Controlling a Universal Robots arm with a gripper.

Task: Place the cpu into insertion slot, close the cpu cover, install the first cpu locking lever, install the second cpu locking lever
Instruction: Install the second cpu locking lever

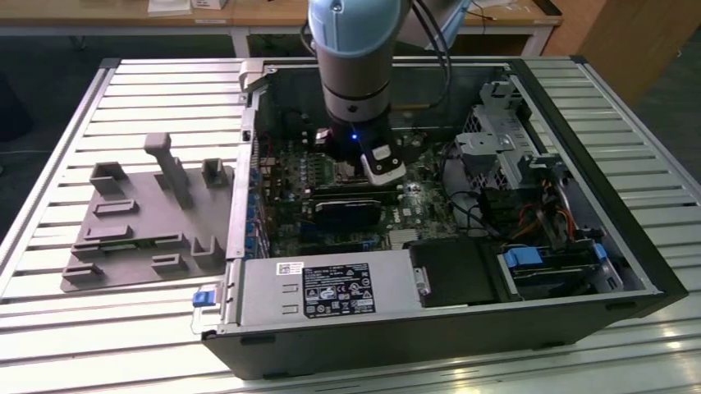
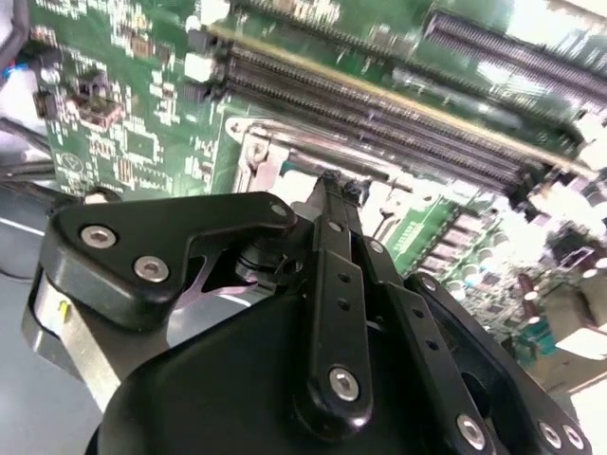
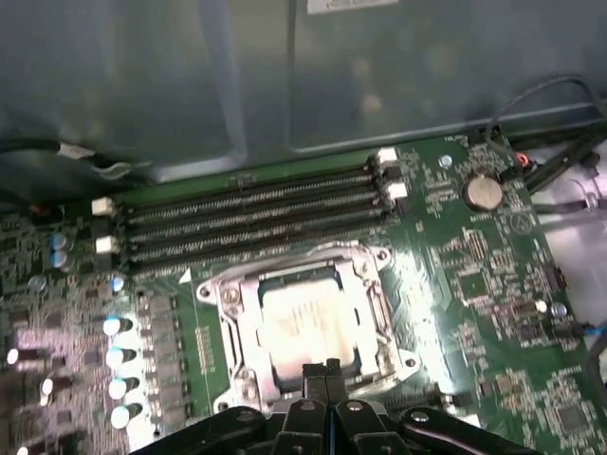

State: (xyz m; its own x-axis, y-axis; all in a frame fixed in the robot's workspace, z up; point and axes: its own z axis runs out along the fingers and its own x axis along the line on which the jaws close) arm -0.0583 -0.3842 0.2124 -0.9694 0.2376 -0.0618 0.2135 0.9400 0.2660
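In the first wrist view the cpu (image 3: 299,322) lies flat in its socket, its silver-grey top showing through the cut-out. The cpu cover (image 3: 228,296), a silver frame, lies down around it. Thin metal lever rods (image 3: 285,258) run along the frame's edges; I cannot tell whether they are latched. My gripper (image 3: 323,372) sits at the socket's edge with its two black fingers pressed together and nothing visible between them. The second wrist view shows the gripper (image 2: 334,185) tip just over a corner of the cover (image 2: 261,152). In the exterior view the arm (image 1: 353,74) reaches down into the open computer case.
Long memory slots (image 3: 247,213) run beside the socket, and a coin battery (image 3: 482,191) sits further off. A memory module, the power supply (image 1: 328,287) and a drive cage (image 1: 515,148) crowd the case. A grey fixture plate (image 1: 143,222) lies at the exterior view's left.
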